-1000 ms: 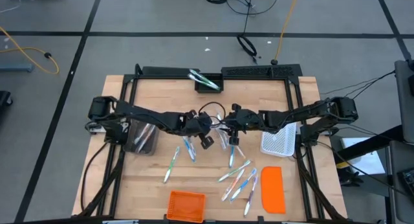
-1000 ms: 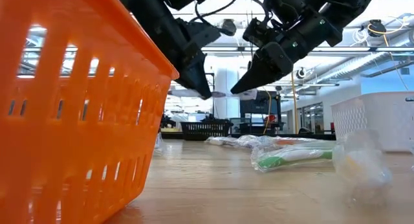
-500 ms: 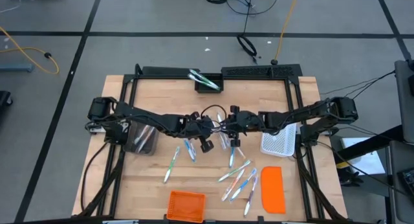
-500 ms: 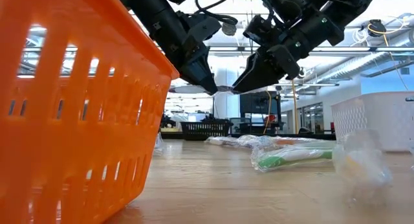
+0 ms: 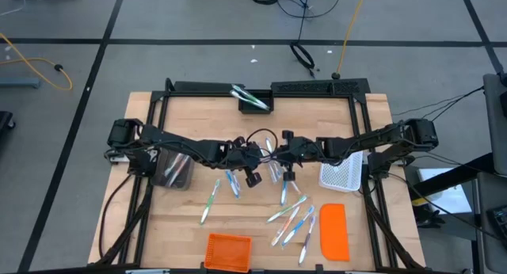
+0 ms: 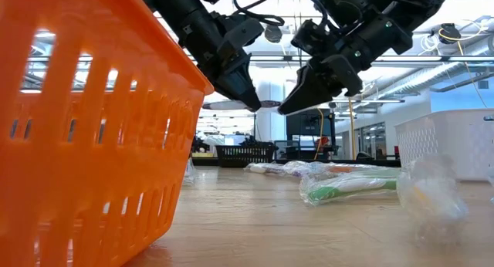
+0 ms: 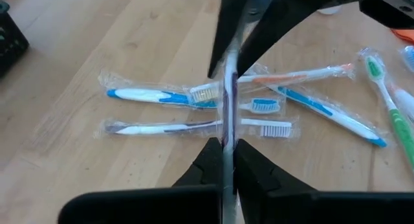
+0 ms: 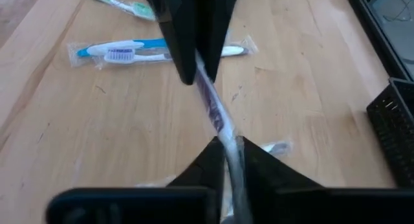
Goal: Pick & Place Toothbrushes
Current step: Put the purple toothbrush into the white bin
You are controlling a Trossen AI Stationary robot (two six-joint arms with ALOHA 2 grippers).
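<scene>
No text, label, brand, number or sign can be read in any view. The clear plastic wrappers of the toothbrushes [image 7: 194, 127] lying on the light wooden table [image 7: 77, 68] show no legible print, and the orange slatted plastic basket [image 6: 85, 120] carries no marking that can be made out.
</scene>
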